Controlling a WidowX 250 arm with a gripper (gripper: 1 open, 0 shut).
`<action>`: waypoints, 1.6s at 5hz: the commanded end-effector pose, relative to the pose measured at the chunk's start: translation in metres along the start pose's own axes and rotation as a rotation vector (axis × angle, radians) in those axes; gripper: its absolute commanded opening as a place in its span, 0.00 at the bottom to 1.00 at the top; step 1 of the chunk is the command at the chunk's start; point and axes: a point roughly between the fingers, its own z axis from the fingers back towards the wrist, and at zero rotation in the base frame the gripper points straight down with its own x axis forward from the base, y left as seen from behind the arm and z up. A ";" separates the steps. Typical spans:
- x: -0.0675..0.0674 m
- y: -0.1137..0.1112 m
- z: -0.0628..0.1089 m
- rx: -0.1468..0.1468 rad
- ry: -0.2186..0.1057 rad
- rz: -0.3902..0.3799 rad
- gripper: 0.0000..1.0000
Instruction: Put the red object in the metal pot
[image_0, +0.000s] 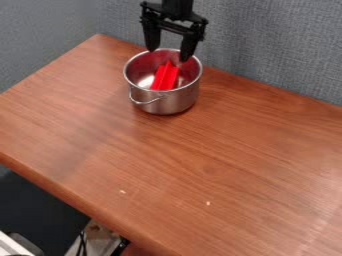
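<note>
Black gripper (175, 40) hangs over far rim of shiny round steel pot (164, 96), jaws spread wide, holding nothing. Bright red narrow plastic block (166, 74) lies inside pot. Pot sits on brown wooden table (201, 160), far-left area. Grey wall (287, 45) behind. No legible writing.

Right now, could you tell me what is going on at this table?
A single robot arm is working over a wooden table. Its gripper hangs just above the metal pot near the table's far edge, jaws open and holding nothing. The red object lies inside the pot, leaning against its inner wall. So the block is in the pot and the gripper is free of it.
</note>
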 end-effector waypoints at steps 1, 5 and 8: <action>0.004 0.011 0.010 0.023 -0.035 0.018 1.00; 0.006 0.011 -0.022 0.050 0.037 0.023 1.00; 0.004 0.012 -0.017 0.035 0.027 0.033 0.00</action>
